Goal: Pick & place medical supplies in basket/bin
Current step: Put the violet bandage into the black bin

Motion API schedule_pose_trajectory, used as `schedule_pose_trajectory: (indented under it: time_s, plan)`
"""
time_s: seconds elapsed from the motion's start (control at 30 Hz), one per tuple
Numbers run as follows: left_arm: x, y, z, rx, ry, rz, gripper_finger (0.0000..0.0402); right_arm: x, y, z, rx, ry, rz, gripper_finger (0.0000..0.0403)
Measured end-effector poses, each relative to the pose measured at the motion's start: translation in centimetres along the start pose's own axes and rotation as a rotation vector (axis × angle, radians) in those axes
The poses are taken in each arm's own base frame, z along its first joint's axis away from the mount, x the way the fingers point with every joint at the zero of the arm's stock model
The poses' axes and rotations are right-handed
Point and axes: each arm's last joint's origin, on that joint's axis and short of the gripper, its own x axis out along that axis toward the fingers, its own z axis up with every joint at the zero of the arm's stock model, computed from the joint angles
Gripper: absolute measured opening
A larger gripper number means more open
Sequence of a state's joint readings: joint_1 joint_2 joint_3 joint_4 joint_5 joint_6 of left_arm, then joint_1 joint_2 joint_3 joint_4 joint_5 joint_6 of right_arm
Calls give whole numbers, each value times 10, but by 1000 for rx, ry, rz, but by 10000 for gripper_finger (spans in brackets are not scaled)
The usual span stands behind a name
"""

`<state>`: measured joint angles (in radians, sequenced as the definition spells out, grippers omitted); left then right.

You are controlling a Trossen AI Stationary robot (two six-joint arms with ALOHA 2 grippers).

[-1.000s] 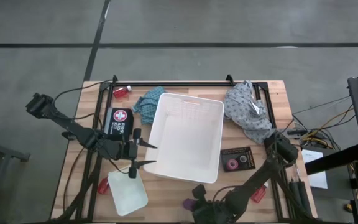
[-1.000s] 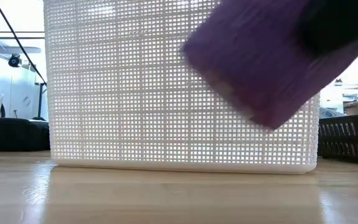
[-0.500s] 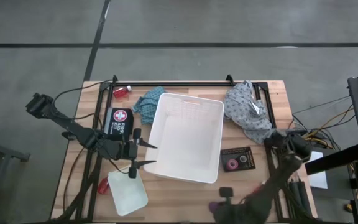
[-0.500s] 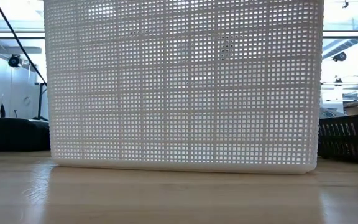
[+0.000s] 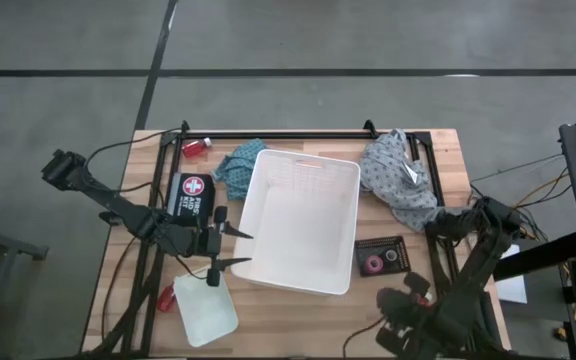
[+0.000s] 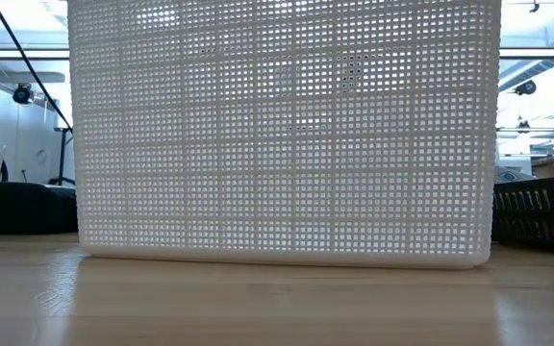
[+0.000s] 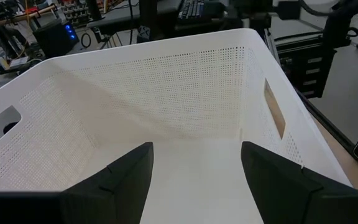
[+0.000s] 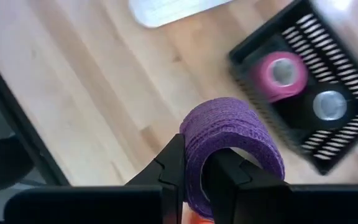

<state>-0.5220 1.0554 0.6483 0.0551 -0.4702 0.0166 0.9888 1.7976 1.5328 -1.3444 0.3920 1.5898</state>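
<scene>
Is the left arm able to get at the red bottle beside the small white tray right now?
Probably yes: the left pincer is open and empty, and the red bottle lies uncovered beside the small tray.

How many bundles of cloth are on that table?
2: a teal cloth beside the basket's far left corner, and a grey cloth beside its far right corner. More could be hidden under the arms.
</scene>
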Motion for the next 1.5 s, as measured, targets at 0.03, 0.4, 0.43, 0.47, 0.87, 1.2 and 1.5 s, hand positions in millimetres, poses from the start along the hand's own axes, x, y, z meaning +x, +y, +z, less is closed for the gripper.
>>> schedule_pose_trajectory:
  time_s: [0.03,0.4,0.43,0.47,0.87,1.2,1.5]
  plan:
    - [0,0,0,0,0,0,249,-3,-5,4,5,0,-5,38]
    - [0,0,0,0,0,0,249,-1,-53,46,117,-101,-64,38]
    - [0,0,0,0,0,0,249,2,-58,50,144,-100,-74,38]
    - [0,0,0,0,0,0,249,6,-62,54,168,-100,-84,38]
    - [0,0,0,0,0,0,249,56,-87,76,439,13,-190,38]
    - [0,0,0,0,0,0,249,88,-94,66,576,-12,-168,38]
    - [0,0,0,0,0,0,249,97,-100,62,585,-30,-158,43]
